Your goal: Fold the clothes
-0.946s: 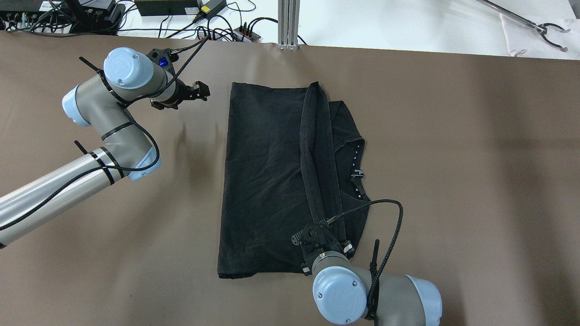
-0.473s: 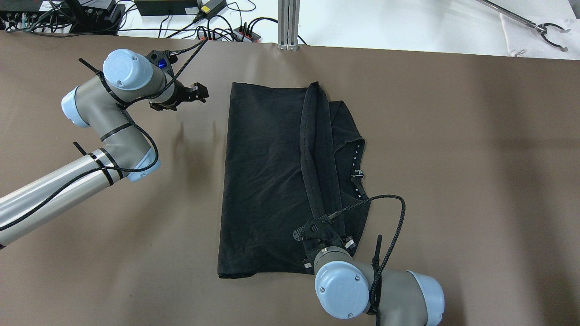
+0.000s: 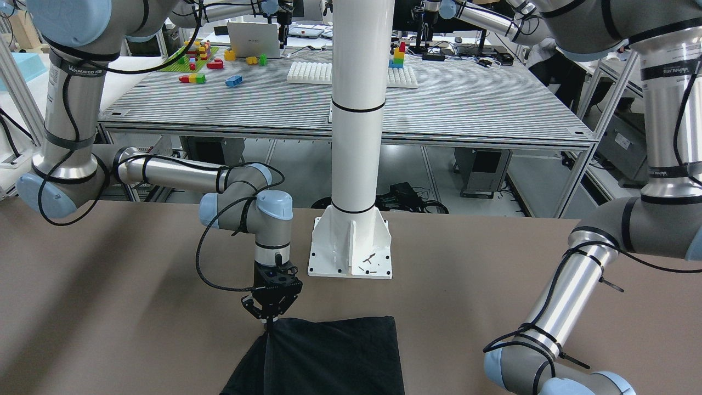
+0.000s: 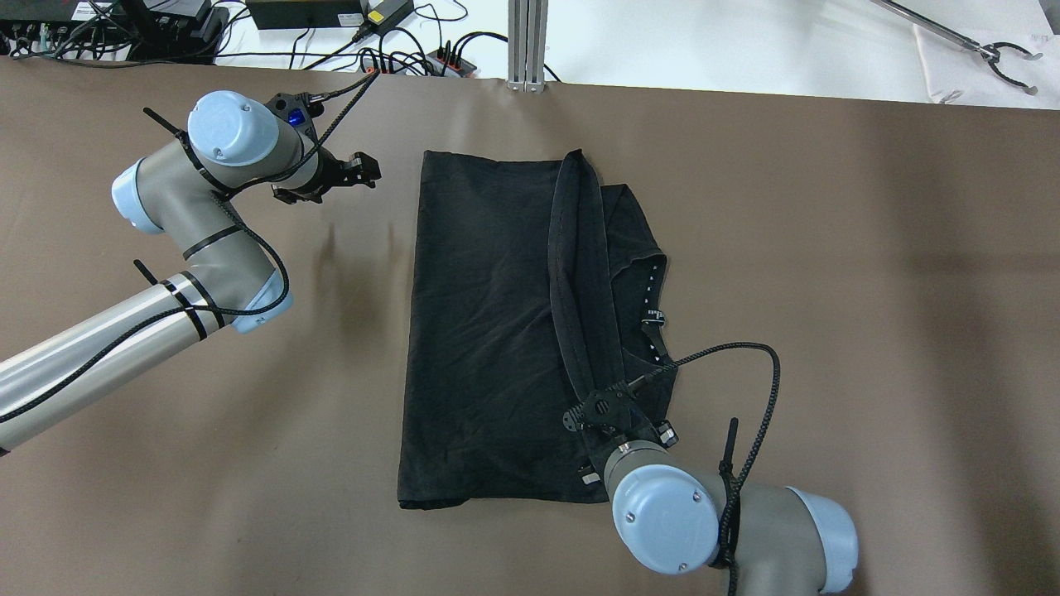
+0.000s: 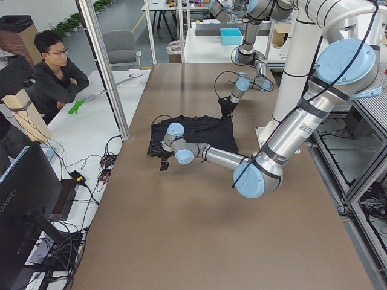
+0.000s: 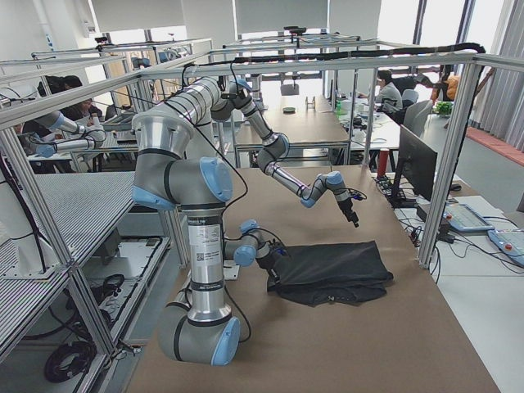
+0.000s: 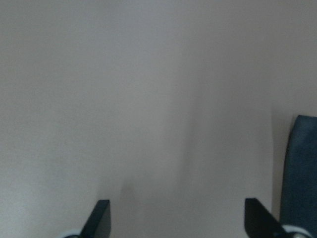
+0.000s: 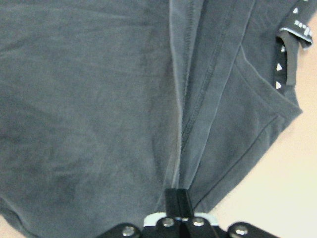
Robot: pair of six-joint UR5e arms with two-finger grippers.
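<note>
Lying on the brown bench (image 4: pixel 828 290), the black garment (image 4: pixel 489 331) is seen partly folded, with a hemmed ridge (image 4: pixel 575 273) running along it from the robot's side to the far edge. The ridge's near end is lifted and pinched between the closed fingers of the right end effector (image 3: pixel 269 322). The left end effector (image 4: pixel 367 169) is held with its fingers apart over bare bench, near the garment's far left corner and apart from it.
</note>
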